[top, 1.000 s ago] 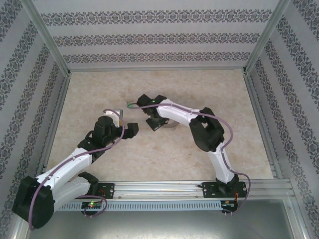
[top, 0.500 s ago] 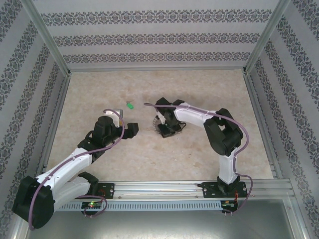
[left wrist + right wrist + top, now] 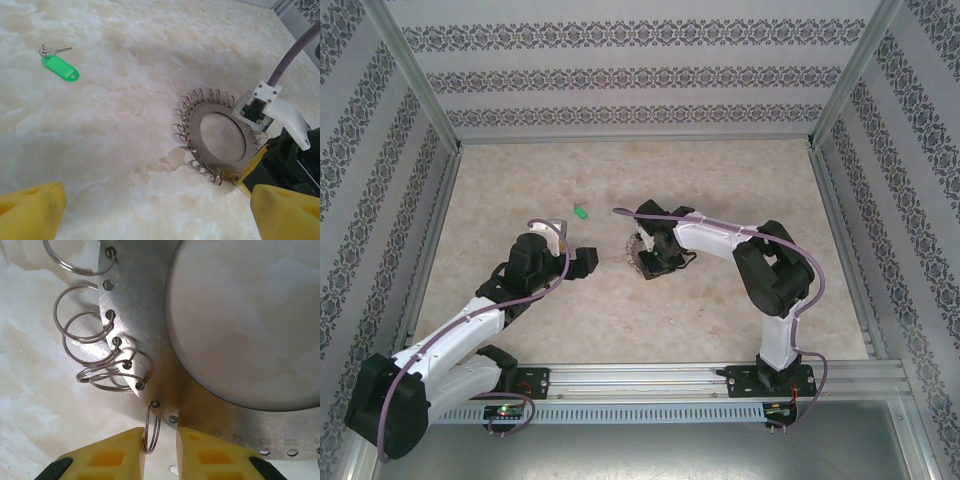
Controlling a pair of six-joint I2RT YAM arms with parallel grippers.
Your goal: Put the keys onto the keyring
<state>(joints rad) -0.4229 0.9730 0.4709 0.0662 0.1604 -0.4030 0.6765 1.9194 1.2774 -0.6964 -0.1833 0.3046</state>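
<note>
Right wrist: right claw (image 3: 160, 434) part open at the keyring (image 3: 141, 300) rim; its tips are in view.
Left claw (image 3: 157, 212): spread wide, empty.
Keys (image 3: 59, 67): green tag toward the table (image 3: 740, 180) far edge; metal bit tiny.

The keyring (image 3: 145, 315), right at the tips of the right gripper (image 3: 161, 445), is a flat band of dull grey brushed metal; its small wire loops (image 3: 82, 332) are bright and polished. That gripper's fingers (image 3: 110, 455) are matt yellow plastic. Well ahead of the left gripper (image 3: 157, 215), the key (image 3: 62, 49) is silvery metal on a glossy green plastic tag (image 3: 60, 67). The table (image 3: 100, 130) under both looks like smooth cream stone with a soft sheen.
</note>
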